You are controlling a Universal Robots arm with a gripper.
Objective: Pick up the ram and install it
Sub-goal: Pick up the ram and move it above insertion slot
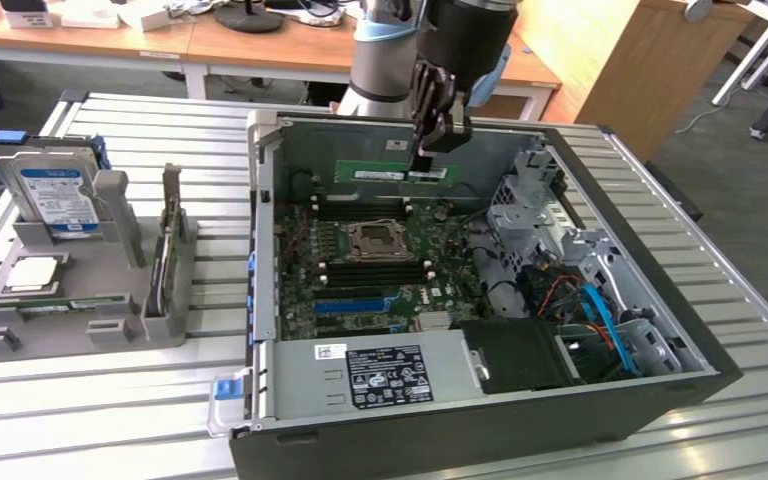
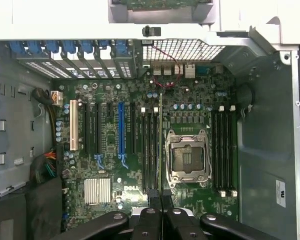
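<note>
Above the green motherboard (image 1: 357,290) inside the open black computer case (image 1: 491,430), the gripper (image 1: 424,160) has its fingers pinched narrow on the top edge of the ram (image 1: 384,173) — a long, thin green circuit-board stick with a white label — and holds it upright, clear of the board. In the wrist view the ram (image 2: 160,145) reads as a thin edge-on line just beside the black memory slots (image 2: 150,150), between them and the square silver processor socket (image 2: 188,157). Done well, I judge, this step needs that line squarely over one slot and parallel along its whole length, with the notch matched — any descent straight, even, without tilt.
</note>
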